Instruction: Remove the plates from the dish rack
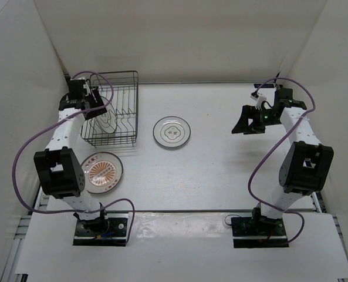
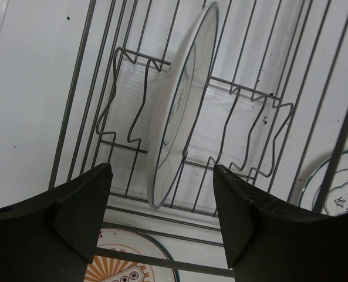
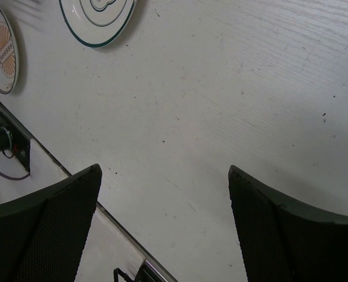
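The left arm is stretching forward along the left wall, with its gripper (image 1: 97, 106) hanging over the left side of the dish rack (image 1: 124, 82). In the left wrist view its jaws are standing wide apart. The ring-patterned plate in the rack (image 2: 179, 106) is standing on edge between the prongs, lined up with the gap, and neither finger is touching it. The rack is sitting close to the left wall and the back corner. The sunburst plate (image 1: 103, 171) is lying flat just in front of the rack, and the second ring-patterned plate (image 1: 172, 131) is lying just to its right. The right arm is bending inward from the right wall. Its gripper (image 1: 244, 126) is hovering spread and empty over the bare white table (image 3: 220, 106), well apart from both plates.
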Action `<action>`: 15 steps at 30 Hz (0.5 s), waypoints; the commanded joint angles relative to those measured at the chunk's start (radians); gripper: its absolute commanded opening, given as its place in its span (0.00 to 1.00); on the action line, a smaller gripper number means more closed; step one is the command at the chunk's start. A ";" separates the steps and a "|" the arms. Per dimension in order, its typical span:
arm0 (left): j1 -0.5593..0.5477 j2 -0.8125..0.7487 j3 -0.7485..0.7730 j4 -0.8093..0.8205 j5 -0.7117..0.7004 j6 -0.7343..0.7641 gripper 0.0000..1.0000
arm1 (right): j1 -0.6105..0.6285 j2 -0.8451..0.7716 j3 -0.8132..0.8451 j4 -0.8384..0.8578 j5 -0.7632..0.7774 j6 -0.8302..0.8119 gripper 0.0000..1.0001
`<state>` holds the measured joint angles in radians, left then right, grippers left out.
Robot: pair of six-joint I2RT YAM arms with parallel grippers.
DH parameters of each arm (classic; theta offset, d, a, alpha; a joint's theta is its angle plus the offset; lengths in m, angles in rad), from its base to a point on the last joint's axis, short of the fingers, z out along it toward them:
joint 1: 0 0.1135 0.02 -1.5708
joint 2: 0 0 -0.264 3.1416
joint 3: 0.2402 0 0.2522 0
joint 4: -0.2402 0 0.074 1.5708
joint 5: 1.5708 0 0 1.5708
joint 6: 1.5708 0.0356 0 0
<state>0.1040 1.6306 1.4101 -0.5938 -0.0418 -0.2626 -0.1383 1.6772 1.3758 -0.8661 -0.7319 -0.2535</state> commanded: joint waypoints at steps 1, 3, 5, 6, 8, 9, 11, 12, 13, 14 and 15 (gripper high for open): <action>0.008 0.020 0.006 0.037 -0.004 0.032 0.80 | -0.007 -0.007 0.017 -0.028 0.000 -0.032 0.90; 0.008 0.037 0.003 0.046 0.003 0.036 0.77 | -0.007 -0.008 0.025 -0.033 0.002 -0.036 0.90; 0.011 0.054 0.001 0.064 0.008 0.034 0.74 | -0.009 -0.007 0.025 -0.040 0.006 -0.041 0.90; 0.016 0.057 -0.006 0.077 0.017 0.034 0.74 | -0.009 -0.010 0.028 -0.042 0.008 -0.040 0.90; 0.016 0.058 -0.025 0.118 0.022 0.034 0.74 | -0.009 -0.010 0.028 -0.044 0.008 -0.036 0.90; 0.019 0.058 -0.033 0.139 0.022 0.033 0.72 | -0.009 -0.011 0.029 -0.045 0.011 -0.033 0.90; 0.017 0.063 -0.043 0.159 0.017 0.034 0.67 | -0.009 -0.010 0.031 -0.047 0.012 -0.021 0.90; 0.017 0.060 -0.043 0.164 0.017 0.036 0.63 | -0.007 -0.010 0.032 -0.047 0.014 -0.020 0.90; 0.019 0.061 -0.049 0.166 0.017 0.042 0.61 | -0.010 -0.010 0.032 -0.047 0.012 -0.020 0.90; 0.019 0.061 -0.051 0.175 0.016 0.046 0.59 | -0.009 -0.007 0.034 -0.045 0.014 -0.017 0.90; 0.016 0.061 -0.053 0.175 0.016 0.049 0.56 | -0.007 -0.008 0.034 -0.048 0.012 -0.015 0.90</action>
<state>0.1162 1.7119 1.3655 -0.4717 -0.0372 -0.2317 -0.1413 1.6772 1.3762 -0.8917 -0.7143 -0.2695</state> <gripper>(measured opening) 0.578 0.897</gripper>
